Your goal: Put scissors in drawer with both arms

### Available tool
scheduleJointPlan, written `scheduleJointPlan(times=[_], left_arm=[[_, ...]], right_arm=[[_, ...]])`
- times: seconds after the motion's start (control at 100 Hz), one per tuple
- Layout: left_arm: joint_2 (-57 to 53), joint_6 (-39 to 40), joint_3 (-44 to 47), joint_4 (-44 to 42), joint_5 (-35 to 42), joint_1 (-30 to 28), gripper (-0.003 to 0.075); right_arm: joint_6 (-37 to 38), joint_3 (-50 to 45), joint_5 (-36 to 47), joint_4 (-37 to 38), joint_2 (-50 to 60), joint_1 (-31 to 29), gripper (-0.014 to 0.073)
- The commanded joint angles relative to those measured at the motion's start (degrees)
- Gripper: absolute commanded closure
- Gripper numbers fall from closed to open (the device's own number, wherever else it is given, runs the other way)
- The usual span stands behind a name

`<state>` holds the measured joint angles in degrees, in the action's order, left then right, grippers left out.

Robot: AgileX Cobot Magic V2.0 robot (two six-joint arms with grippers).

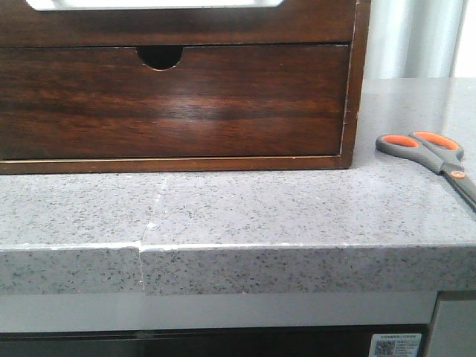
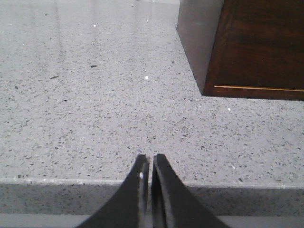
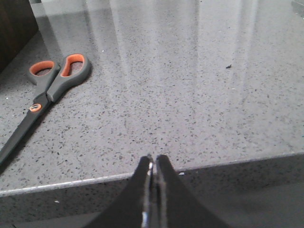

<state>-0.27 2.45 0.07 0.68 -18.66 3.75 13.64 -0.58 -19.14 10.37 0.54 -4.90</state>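
Both sets of jaws are basically pinched together, just a hairline slit between the fingers, and neither has hold of anything. Each one hangs back at the front edge of the speckled grey stone countertop point(image 1: 245, 216), touching nothing.

Biggest thing here is the dark wooden cabinet frame point(image 1: 362, 44), and the wide, glossy reddish-brown wooden drawer point(image 1: 175, 104) sits fully closed in it, half-round finger notch point(image 1: 160, 56) up top. The small grey-handled scissors with orange-lined loops point(image 3: 45, 85) lie flat on the counter just right of the cabinet, blades closed, well apart from the right gripper point(image 3: 154, 166).

So nothing's started, I'd say. The left gripper point(image 2: 147, 164) probably wants to hook a fingertip into that notch and pull straight out, no twisting. The right one will need to open up first, then come down over the handle neck near the orange pivot, since flat scissors on slick stone could skate away.
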Motion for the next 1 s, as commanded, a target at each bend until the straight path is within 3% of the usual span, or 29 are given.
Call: scheduleJointPlan(times=[0.0,0.88,0.99], left_arm=[[-1.6,0.4,1.2,0.5,3.6,-0.1,0.0742],[-1.6,0.4,1.2,0.5,5.1,-0.1,0.0742],[-1.6,0.3,1.2,-4.3,6.2,-0.1,0.0742]], right_arm=[[-0.3,-1.7,0.6,1.0,1.1,-0.3,0.0635],[-0.3,-1.7,0.6,1.0,1.1,-0.3,0.0635],[-0.3,-1.7,0.8,1.0,1.1,-0.3,0.0635]])
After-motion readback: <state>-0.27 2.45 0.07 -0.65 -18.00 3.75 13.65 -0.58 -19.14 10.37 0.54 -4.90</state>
